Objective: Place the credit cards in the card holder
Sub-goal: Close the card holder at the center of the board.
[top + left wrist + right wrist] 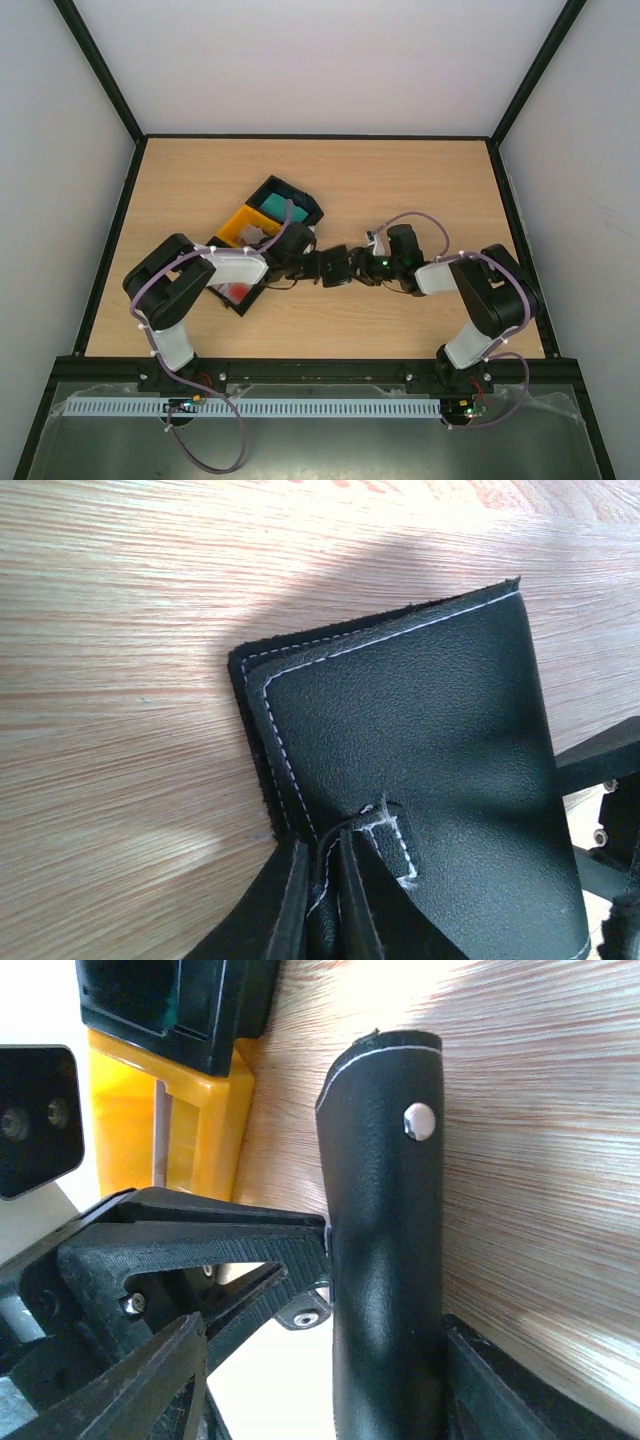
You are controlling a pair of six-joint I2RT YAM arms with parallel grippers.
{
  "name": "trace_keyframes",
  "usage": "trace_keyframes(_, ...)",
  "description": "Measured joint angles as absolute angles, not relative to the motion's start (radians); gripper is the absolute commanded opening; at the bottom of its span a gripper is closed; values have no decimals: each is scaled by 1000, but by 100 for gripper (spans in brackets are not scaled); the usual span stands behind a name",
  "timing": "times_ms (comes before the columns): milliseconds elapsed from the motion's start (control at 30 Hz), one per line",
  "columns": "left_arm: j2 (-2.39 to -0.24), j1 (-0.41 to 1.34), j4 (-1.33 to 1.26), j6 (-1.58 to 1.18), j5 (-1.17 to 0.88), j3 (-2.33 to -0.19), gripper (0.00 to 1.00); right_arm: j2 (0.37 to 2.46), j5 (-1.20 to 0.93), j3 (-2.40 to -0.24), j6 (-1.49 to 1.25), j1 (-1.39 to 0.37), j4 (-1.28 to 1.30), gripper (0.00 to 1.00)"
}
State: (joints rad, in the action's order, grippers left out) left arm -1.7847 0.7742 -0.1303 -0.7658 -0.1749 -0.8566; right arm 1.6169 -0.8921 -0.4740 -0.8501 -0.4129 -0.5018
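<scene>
The card holder (335,266), a black leather-like wallet with white stitching, stands between my two grippers at the table's middle. My left gripper (312,262) is shut on its short strap; the left wrist view shows the fingers (290,900) pinching the strap on the wallet (420,710). My right gripper (360,268) is open around the wallet's folded edge (385,1260), with the silver snap stud (419,1121) showing. Its right finger (500,1390) is against the wallet and the left one stands apart. Teal cards (276,204), pale cards (255,232) and a red-and-white card (236,291) lie in trays.
A black tray (300,208), a yellow tray (238,224) and a second black tray (246,300) sit in a row left of the wallet, under the left arm. The yellow tray (130,1110) and black tray (210,1010) show behind the wallet in the right wrist view.
</scene>
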Motion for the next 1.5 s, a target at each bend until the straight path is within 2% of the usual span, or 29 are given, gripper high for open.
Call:
trace_keyframes(133,-1782,762,-164,-766,-188,-834,10,1668,-931,-474,-892,-416,-591,52)
trace_keyframes(200,-1782,760,-173,-766,-193,-829,10,1699,-937,-474,-913,-422,-625,45)
trace_keyframes(267,-1782,758,-176,-766,-198,-828,11,1720,-936,-474,-930,-428,-647,31)
trace_keyframes(333,-1782,757,-179,-766,-199,-824,16,1729,-925,-474,-934,-430,-649,18)
trace_keyframes(433,-1779,752,-170,-761,-194,-822,31,1726,-894,-480,-925,-433,-615,3)
trace_keyframes(500,-1769,750,-152,-757,-193,-822,42,1707,-875,-494,-897,-434,-559,2)
trace_keyframes(633,-1713,747,-37,-734,-163,-828,58,1623,-770,-581,-807,-443,-354,2)
trace_keyframes(800,-1598,746,115,-703,-126,-884,70,1487,-531,-747,-675,-443,4,2)
trace_keyframes(1033,-1354,712,184,-682,-102,-969,73,1416,-93,-955,-595,-488,431,2)
trace_keyframes(1233,-1256,633,239,-672,-70,-973,73,1446,241,-1044,-603,-580,714,2)
trace_keyframes(1367,-1219,593,270,-669,-59,-973,74,1543,346,-1087,-619,-672,825,2)
trace_keyframes(1500,-1201,570,317,-659,-50,-974,76,1683,353,-1091,-643,-757,864,3)
